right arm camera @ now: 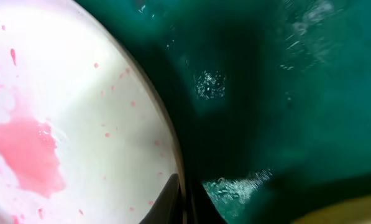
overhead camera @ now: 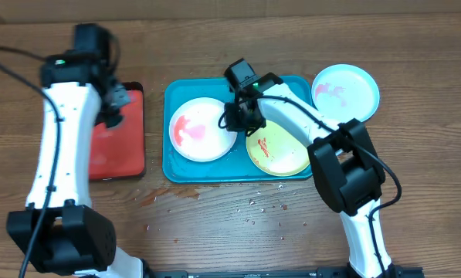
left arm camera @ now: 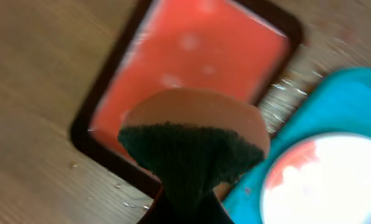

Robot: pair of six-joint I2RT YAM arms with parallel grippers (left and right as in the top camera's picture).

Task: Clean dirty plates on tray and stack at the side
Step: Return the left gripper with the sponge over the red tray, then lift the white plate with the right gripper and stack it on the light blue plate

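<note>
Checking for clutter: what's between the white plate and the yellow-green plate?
The right gripper, down at the white plate's rim; the overhead view shows it.

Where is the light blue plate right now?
In the overhead view, the light blue plate sits on the table just outside the far right corner of the tray, beyond the yellow-green plate.

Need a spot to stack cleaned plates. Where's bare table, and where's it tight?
Bare table: far strip behind both trays; near strip before the teal tray, dotted with droplets; right of the blue plate. Crowded: white plate, yellow-green plate and right gripper fill the teal tray; left gripper with sponge hangs over the red tray.
</note>
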